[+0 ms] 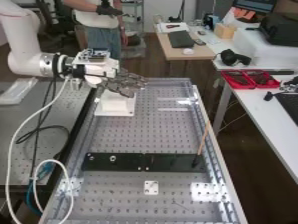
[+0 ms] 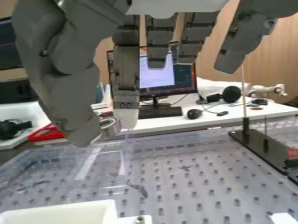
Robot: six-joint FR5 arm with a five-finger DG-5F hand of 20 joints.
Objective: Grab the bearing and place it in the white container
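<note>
Clearly, the hand pinches the bearing between its thumb and one finger near their tips, the other fingers fairly straight. Both are over the white container, which stands on the perforated metal counter. A black plate lies across that counter; beyond, a monitor stands on a white desk.

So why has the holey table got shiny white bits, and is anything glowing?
High view: glare on the bench top, brightest towards the lower left and lower right, probably room light bouncing off a shiny surface; wrist view: pale streaks, likely reflections, near the white container, and the monitor behind is glowing.
</note>
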